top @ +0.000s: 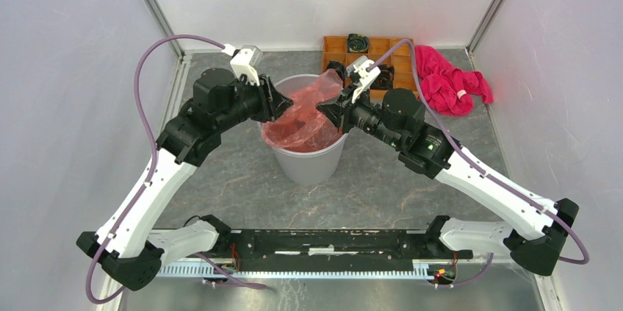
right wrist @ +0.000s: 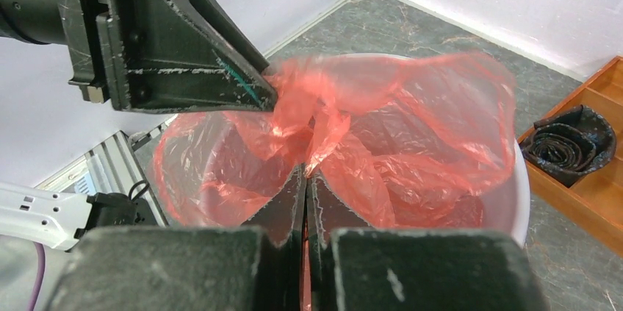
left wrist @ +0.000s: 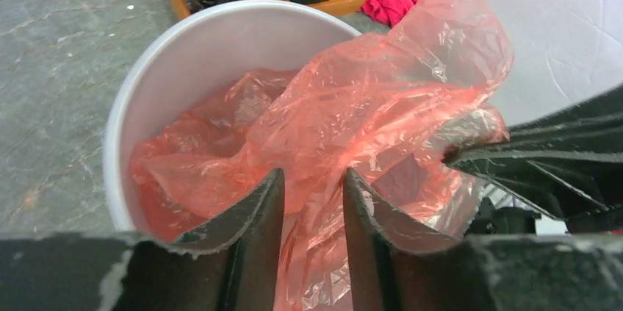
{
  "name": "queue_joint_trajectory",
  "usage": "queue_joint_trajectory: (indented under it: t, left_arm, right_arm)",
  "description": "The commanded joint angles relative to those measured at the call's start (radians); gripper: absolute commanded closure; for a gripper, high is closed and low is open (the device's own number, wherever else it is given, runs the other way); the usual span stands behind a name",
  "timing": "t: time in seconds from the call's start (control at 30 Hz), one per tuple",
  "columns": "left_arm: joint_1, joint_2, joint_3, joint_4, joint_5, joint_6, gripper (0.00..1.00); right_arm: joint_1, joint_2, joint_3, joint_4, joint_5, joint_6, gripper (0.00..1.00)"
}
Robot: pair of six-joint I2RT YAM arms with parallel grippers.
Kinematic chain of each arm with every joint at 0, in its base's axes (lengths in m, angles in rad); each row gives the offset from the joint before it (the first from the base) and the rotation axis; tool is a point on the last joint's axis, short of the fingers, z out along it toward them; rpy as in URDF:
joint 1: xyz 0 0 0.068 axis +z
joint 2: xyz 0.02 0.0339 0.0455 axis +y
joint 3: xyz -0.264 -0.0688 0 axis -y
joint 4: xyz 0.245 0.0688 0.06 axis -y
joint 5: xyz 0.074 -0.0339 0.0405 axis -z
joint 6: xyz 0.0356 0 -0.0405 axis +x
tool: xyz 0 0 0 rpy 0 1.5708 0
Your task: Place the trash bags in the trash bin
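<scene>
The translucent red-orange trash bag [top: 301, 116] lies mostly inside the light-grey round trash bin [top: 308, 167], with a flap standing above the far rim. My right gripper [right wrist: 305, 171] is shut on a bunched fold of the bag [right wrist: 411, 127] over the bin's right side [top: 325, 111]. My left gripper [left wrist: 314, 179] hangs over the bin's left rim [top: 283, 103]. Its fingers are apart, with bag film [left wrist: 382, 83] loose between them. The bin's white inner wall [left wrist: 198, 39] shows behind the bag. The two grippers' tips are close together.
An orange-brown compartment tray [top: 338, 50] with black rolled items stands behind the bin. A magenta-pink cloth [top: 444, 83] lies at the back right. White walls close in the grey table on three sides.
</scene>
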Motion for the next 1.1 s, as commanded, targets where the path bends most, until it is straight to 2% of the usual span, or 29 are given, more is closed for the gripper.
queue_joint_trajectory:
  t: [0.0,0.13,0.3,0.47,0.8,1.07]
  left_arm:
    - [0.001,-0.021,0.029,-0.019,-0.153,-0.013,0.65]
    - [0.001,-0.053,-0.009,-0.050,-0.286,-0.033,0.83]
    - [0.002,-0.049,-0.017,-0.134,-0.389,-0.033,0.96]
    - [0.003,-0.111,-0.094,-0.124,-0.397,-0.061,0.98]
    - [0.003,-0.348,-0.278,-0.038,-0.380,-0.205,0.98]
    - [0.003,-0.370,-0.344,-0.073,-0.360,-0.256,0.97]
  right_arm:
    - [-0.001,-0.026,0.012,0.005,0.011,-0.018,0.99]
    - [-0.001,-0.078,-0.033,-0.046,0.069,-0.041,0.99]
    - [-0.001,-0.154,-0.105,-0.129,0.112,-0.049,0.99]
    - [-0.001,-0.217,-0.191,-0.148,0.126,-0.026,0.99]
    - [-0.001,-0.310,-0.293,-0.156,0.124,0.014,0.99]
    - [-0.001,-0.364,-0.382,-0.150,0.141,0.041,0.95]
